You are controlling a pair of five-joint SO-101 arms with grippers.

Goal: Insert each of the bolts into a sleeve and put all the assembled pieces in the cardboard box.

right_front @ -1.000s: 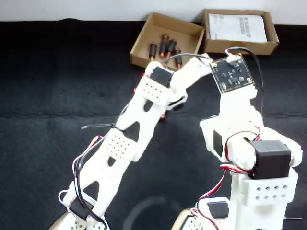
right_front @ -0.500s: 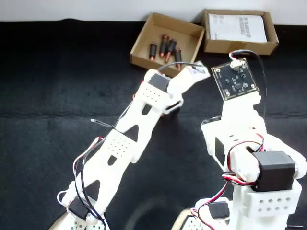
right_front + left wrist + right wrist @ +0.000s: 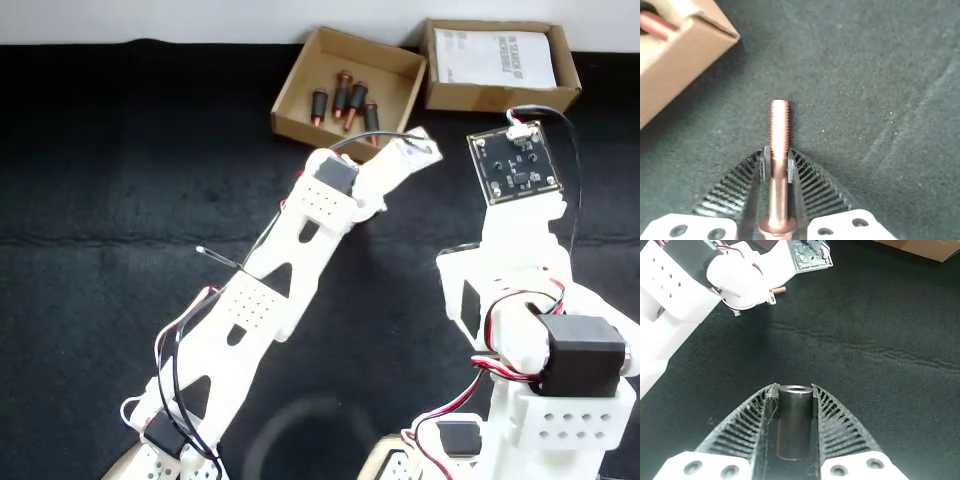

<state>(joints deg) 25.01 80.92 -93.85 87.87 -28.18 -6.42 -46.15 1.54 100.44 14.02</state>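
Judged stiff, light and smooth-skinned a slim copper-coloured threaded metal bolt [image 3: 778, 175]; expected to slip or swivel if pinched on the threads, so best taken along the plain shank near the head; judged just as rigid and slick a short dark cylindrical metal sleeve [image 3: 795, 422], best gripped across its round wall with the bore left free. Found the left gripper [image 3: 777, 156] pinched narrow on the bolt's shank, threaded end jutting past the fingertips over the black cloth table [image 3: 880, 100], close to a corner of the open brown cardboard box [image 3: 296, 120] in the upper middle of the high view; counted four finished pieces [image 3: 345, 98] lying inside that box. Found the right gripper [image 3: 794, 390] drawn to a narrow gap around the sleeve, both fingers touching its sides, open end pointing away from the wrist; bolt and sleeve not yet joined.
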